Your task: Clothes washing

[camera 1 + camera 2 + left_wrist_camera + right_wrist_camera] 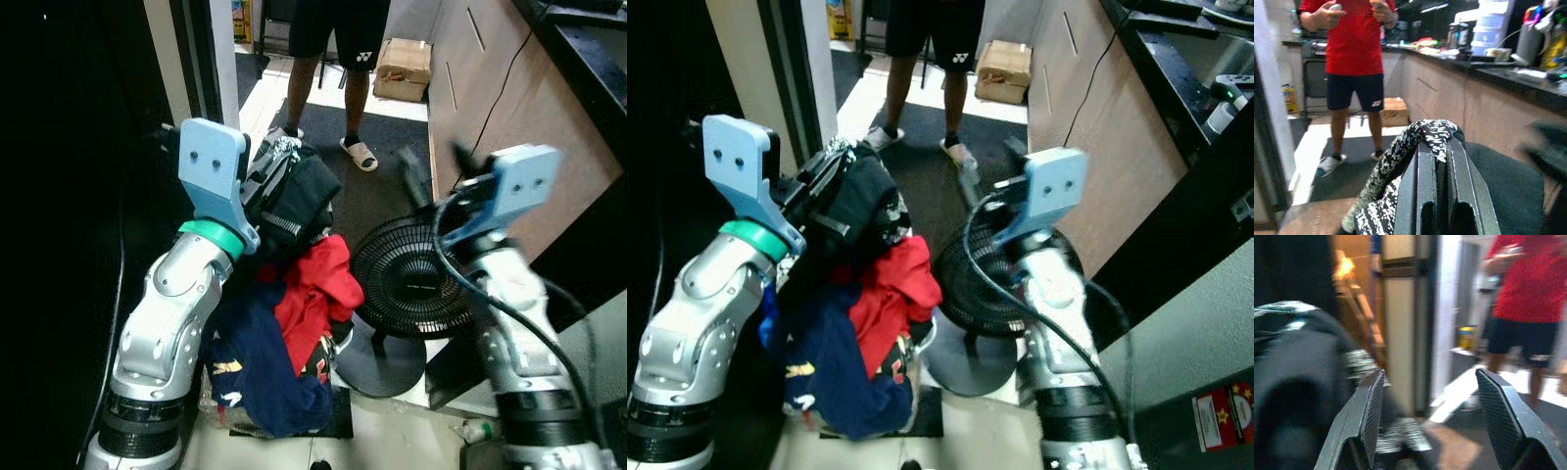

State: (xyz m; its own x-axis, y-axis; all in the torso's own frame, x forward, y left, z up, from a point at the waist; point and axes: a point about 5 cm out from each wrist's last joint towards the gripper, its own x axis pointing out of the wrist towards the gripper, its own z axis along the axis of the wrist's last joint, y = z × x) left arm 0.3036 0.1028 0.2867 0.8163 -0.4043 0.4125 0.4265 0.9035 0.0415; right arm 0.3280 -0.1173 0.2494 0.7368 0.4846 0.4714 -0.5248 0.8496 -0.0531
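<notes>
My left gripper [1439, 149] is shut on a bundle of clothes [294, 196], holding it up at chest height. The bundle is a black garment with a black-and-white patterned cloth [1400, 156] draped over the fingers. Red cloth [318, 289] and navy cloth [260, 372] lie in a heap below it. My right gripper [1427, 396] is open and empty, raised to the right of the bundle with its fingers pointing toward it; it looks blurred. The dark clothes [1298, 382] lie just beside its left finger.
A black floor fan [411, 284] stands on the floor between my arms. A person in a red shirt and dark shorts [1354, 58] stands ahead on a dark mat. A wooden cabinet front [490, 88] runs along the right, a cardboard box [404, 67] behind.
</notes>
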